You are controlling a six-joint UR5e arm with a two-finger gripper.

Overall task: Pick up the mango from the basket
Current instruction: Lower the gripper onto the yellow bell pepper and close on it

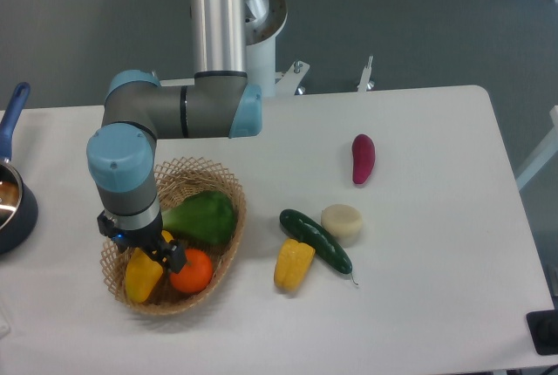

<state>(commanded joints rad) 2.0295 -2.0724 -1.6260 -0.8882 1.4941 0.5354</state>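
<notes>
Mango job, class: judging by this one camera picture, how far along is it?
Done: the gripper is down in the basket, right over the mango. In hand: getting hold of it; the fingers are still fully open. Left: lifting it, since the mango lies in the basket beside the orange.

One basket (228,237) sits on the table, at about eight o'clock from the middle, and holds three things: one mango (142,277), one orange (193,271) and one green bok choy. Loose on the table are four more (all toward three o'clock of it): one corn cob (294,264), one cucumber (316,241), one pale round piece (342,221), one purple sweet potato (363,158). One dark blue pot (12,201) stands at the nine o'clock edge.
</notes>
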